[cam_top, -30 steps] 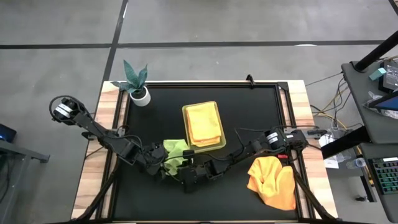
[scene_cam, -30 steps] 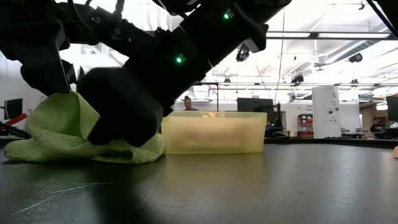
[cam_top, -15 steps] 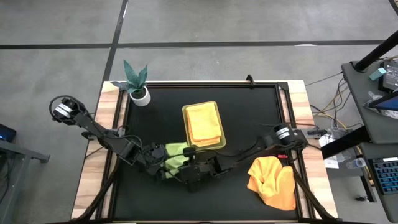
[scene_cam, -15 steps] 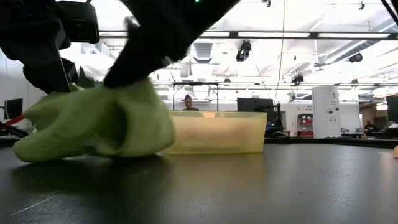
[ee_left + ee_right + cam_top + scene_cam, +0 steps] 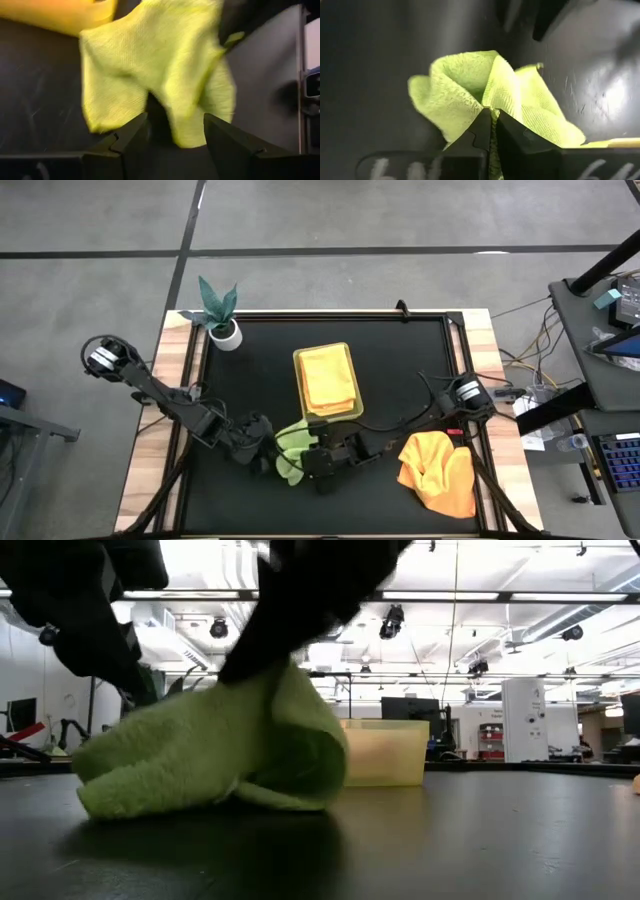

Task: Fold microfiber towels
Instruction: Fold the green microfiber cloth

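One black tabletop (image 5: 400, 360) carries a yellow-green tray (image 5: 326, 380) and, near the front edge, a bunched light green towel (image 5: 292, 442). Right tool (image 5: 492, 131) is clamped together on the towel's fold, while left tool (image 5: 172, 131) sits just beside it, fingers apart.

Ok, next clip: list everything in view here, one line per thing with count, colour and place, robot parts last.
green towel: one, light green, bunched on the mat near the front, between the two grippers.
orange towel: crumpled orange heap, count unclear, front right of the mat.
yellow towels: pale yellow, folded, count unclear, lying in the tray.
tray: one, yellow-green, middle of the mat.
potted plant: one, green leaves in a white pot, back left corner.
table: one, black mat with wooden edges.
left gripper: dark, open, fingers on either side of the green towel's edge.
right gripper: dark, shut on the green towel.
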Robot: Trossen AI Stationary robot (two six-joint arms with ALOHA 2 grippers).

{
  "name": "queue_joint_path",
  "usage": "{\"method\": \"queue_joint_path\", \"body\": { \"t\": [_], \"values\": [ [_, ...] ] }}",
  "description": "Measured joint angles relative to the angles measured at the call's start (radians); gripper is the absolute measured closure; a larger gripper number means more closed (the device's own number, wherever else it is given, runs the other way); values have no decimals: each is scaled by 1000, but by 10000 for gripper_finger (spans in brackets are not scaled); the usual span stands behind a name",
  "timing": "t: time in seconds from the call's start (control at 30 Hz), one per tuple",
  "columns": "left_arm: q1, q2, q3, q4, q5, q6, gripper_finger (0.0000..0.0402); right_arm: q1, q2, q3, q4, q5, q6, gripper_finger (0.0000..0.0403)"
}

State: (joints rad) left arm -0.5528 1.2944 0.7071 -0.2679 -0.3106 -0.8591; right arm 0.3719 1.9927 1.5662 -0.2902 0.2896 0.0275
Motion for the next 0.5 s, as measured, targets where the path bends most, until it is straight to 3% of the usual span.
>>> {"method": "queue_joint_path", "body": {
  "t": [0.27, 0.5],
  "values": [
    [-7, 168, 10, 247, -16, 173, 227, -4, 53, -27, 85, 11, 37, 324],
    [-8, 265, 39, 191, -107, 192, 201, -4, 40, -23, 80, 26, 14, 253]
  ]
}}
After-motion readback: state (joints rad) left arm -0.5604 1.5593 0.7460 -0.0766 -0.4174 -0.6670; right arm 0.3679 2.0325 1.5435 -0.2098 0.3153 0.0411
